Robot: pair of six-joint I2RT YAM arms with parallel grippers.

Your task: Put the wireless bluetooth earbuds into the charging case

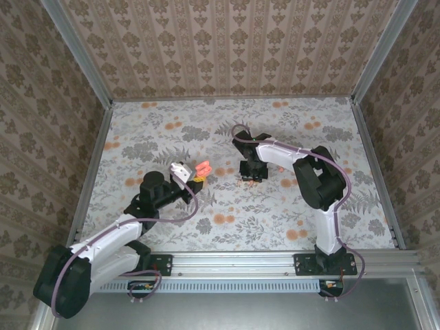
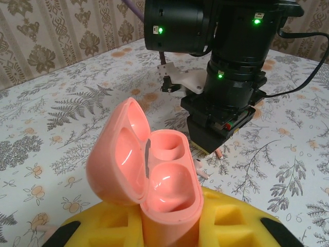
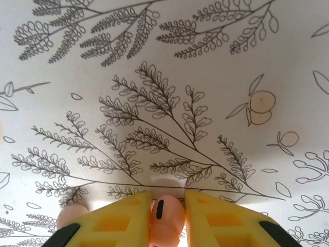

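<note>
My left gripper (image 2: 169, 229) is shut on the salmon-pink charging case (image 2: 164, 180) and holds it upright. The case lid is swung open and both sockets are empty. In the top view the case (image 1: 203, 168) sits at the left gripper (image 1: 196, 179), left of table centre. The right gripper (image 1: 251, 176) points down at the table just right of it. In the right wrist view its yellow fingers (image 3: 128, 216) close in on one pink earbud (image 3: 167, 218), pressed from both sides against the tablecloth. The other earbud (image 3: 72, 216) lies just to the left, and shows in the left wrist view as a second earbud (image 2: 201, 171) by the case.
A floral tablecloth (image 1: 275, 220) covers the table, with flat orange flower prints (image 1: 221, 218) scattered about. Patterned walls and metal rails (image 1: 93, 165) close in the sides. In the left wrist view the right arm's wrist (image 2: 226, 87) stands close behind the case.
</note>
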